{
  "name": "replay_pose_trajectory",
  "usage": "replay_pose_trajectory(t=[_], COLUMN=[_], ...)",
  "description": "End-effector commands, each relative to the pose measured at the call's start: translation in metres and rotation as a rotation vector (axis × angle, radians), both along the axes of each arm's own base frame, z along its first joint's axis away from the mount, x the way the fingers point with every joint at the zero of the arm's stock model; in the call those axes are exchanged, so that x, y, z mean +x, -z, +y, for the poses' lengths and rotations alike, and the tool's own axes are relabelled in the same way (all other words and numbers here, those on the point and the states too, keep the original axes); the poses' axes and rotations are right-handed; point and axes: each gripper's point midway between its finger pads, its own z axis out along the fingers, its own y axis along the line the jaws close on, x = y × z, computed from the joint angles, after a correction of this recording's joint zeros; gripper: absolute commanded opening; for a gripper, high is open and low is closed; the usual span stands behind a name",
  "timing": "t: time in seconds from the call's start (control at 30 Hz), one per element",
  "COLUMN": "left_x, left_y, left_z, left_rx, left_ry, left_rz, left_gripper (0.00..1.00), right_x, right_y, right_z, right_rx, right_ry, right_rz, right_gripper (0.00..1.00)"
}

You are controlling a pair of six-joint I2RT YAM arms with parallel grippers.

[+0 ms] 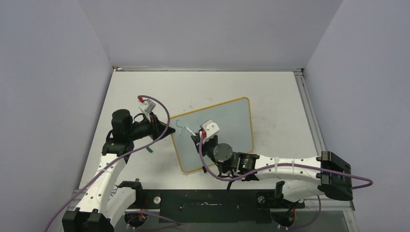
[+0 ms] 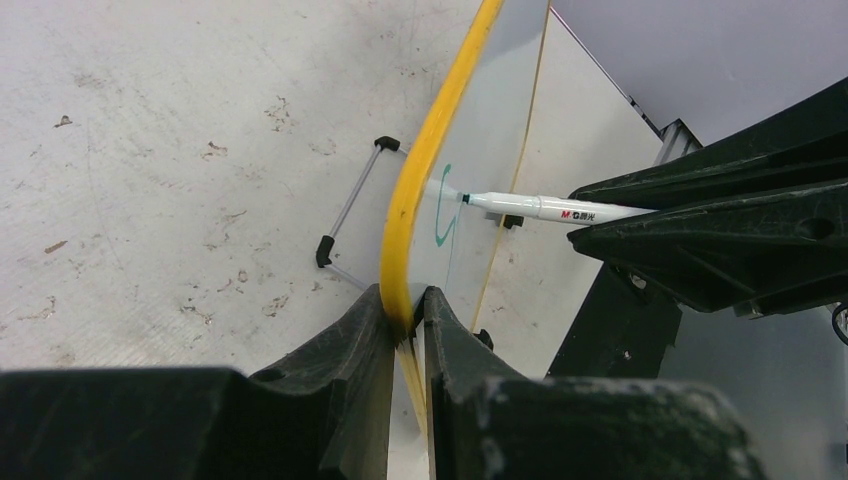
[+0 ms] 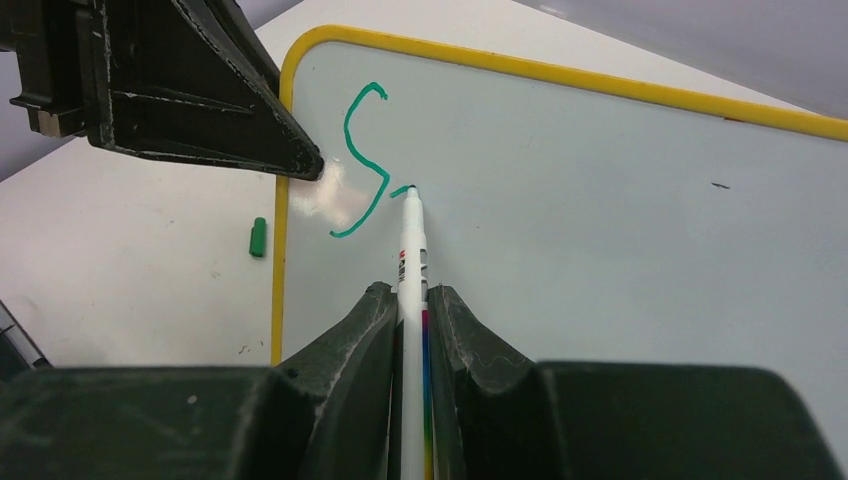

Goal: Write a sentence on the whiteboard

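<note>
Left end effector (image 2: pixel 405 300) is clamped on the yellow frame of the whiteboard (image 1: pixel 232 121), on the edge facing the left arm. The right end effector (image 3: pixel 410 298) is clenched around a white marker (image 3: pixel 410 245) with its tip down on the board's face.

Handling-wise I'd call the board light and stiff but slick — glossy face, thin rim, little to stop it skating across the bench (image 1: pixel 203 87) when the nib pushes sideways. So the rim is the only sane place to hold it, and that pinch by the writing corner looks right to me. The marker barrel is slim smooth plastic, so it could twist in the grip if pressed hard.

Looks: rounded-corner rectangle, pale grey-white, yellow-orange frame, propped up skewed mid-bench between the two arms. The held edge is well up off the bench. The sentence (image 3: pixel 362 160) is just a green "S" plus the start of the next stroke, up by the held corner — lots left to write. Green cap (image 3: pixel 258 237) lies on the bench just beside the frame.
</note>
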Motion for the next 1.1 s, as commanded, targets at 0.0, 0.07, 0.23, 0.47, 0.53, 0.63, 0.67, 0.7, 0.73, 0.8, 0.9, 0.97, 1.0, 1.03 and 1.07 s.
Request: replay_pose_trajectory(t=[0.0, 0.07, 0.23, 0.47, 0.53, 0.63, 0.67, 0.7, 0.73, 0.8, 0.9, 0.97, 1.0, 1.03, 1.07], left_x=[0.000, 0.000, 0.000, 0.000, 0.000, -0.001, -0.001, -0.001, -0.001, -0.001, -0.001, -0.001, -0.001, -0.001, -0.001], left_y=[-0.007, -0.007, -0.007, -0.007, -0.007, -0.006, -0.006, -0.006, -0.006, -0.006, -0.007, -0.006, -0.006, -0.006, -0.007], left_z=[0.000, 0.000, 0.001, 0.000, 0.000, 0.000, 0.000, 0.000, 0.000, 0.000, 0.000, 0.000, 0.000, 0.000, 0.000], left_rx=[0.011, 0.011, 0.012, 0.011, 0.011, 0.011, 0.011, 0.011, 0.011, 0.011, 0.011, 0.010, 0.010, 0.010, 0.010], left_ry=[0.010, 0.009, 0.007, 0.009, 0.009, 0.010, 0.010, 0.010, 0.010, 0.011, 0.011, 0.012, 0.013, 0.014, 0.014], left_rz=[-0.051, -0.050, -0.049, -0.050, -0.050, -0.047, -0.047, -0.047, -0.047, -0.047, -0.048, -0.047, -0.047, -0.047, -0.048], left_gripper=[0.00, 0.00, 0.00, 0.00, 0.00, 0.00, 0.00, 0.00, 0.00, 0.00, 0.00, 0.00, 0.00, 0.00, 0.00], right_x=[0.014, 0.014, 0.015, 0.007, 0.007, 0.007, 0.007, 0.007, 0.007, 0.008, 0.008, 0.010, 0.010, 0.011, 0.013], right_y=[-0.017, -0.018, -0.024, -0.039, -0.043, -0.047, -0.048, -0.050, -0.050, -0.051, -0.055, -0.054, -0.053, -0.052, -0.051], right_z=[-0.014, -0.014, -0.018, -0.012, -0.009, -0.004, -0.002, 0.000, 0.002, 0.005, 0.009, 0.011, 0.012, 0.012, 0.012], right_rx=[0.036, 0.039, 0.053, 0.081, 0.082, 0.081, 0.082, 0.081, 0.076, 0.075, 0.083, 0.072, 0.068, 0.064, 0.059], right_ry=[0.088, 0.091, 0.099, 0.036, 0.023, 0.010, 0.004, -0.002, -0.004, -0.012, -0.021, -0.019, -0.016, -0.013, -0.007], right_rz=[-0.010, -0.010, -0.017, -0.052, -0.061, -0.073, -0.076, -0.080, -0.085, -0.093, -0.103, -0.106, -0.106, -0.106, -0.106], right_gripper=[0.05, 0.05, 0.05, 0.05, 0.05, 0.05, 0.05, 0.05, 0.05, 0.05, 0.05, 0.05, 0.05, 0.05, 0.05])
